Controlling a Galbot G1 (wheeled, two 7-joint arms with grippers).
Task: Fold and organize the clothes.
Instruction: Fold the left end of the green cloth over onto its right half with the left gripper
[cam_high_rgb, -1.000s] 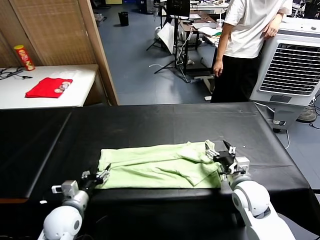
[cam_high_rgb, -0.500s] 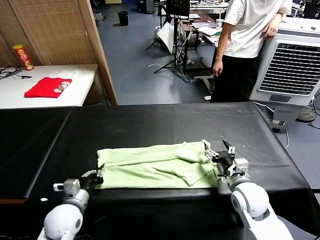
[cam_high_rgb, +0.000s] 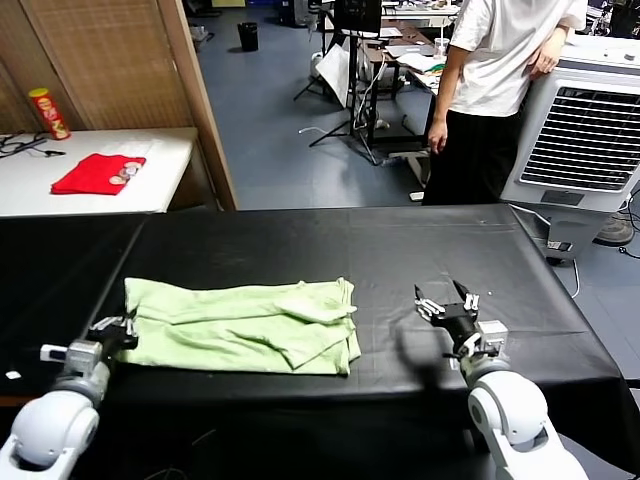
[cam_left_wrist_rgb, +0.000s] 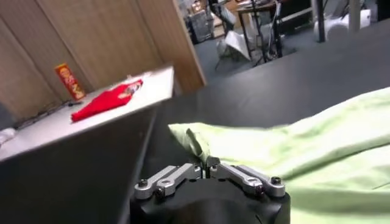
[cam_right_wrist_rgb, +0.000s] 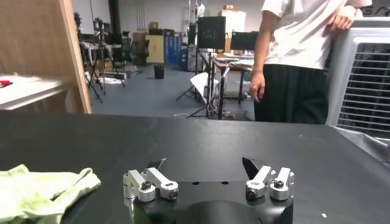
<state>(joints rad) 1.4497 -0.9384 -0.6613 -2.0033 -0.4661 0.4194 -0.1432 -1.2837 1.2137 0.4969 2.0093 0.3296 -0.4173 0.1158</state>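
Shirt (cam_high_rgb: 240, 325) lies loosely folded on the black table (cam_high_rgb: 300, 245), toward its left side. Left tool (cam_high_rgb: 118, 328) is clamped on the shirt's left edge; right tool (cam_high_rgb: 445, 303) stands fully spread, empty, well apart. Risk: a one-sided pull may bunch the fabric or undo the fold.

Open right gripper (cam_right_wrist_rgb: 207, 170), green shirt (cam_right_wrist_rgb: 42, 190) beside

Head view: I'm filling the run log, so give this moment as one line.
left gripper: shut on shirt edge | right gripper: open, clear of shirt | shirt: bunched flat on black table
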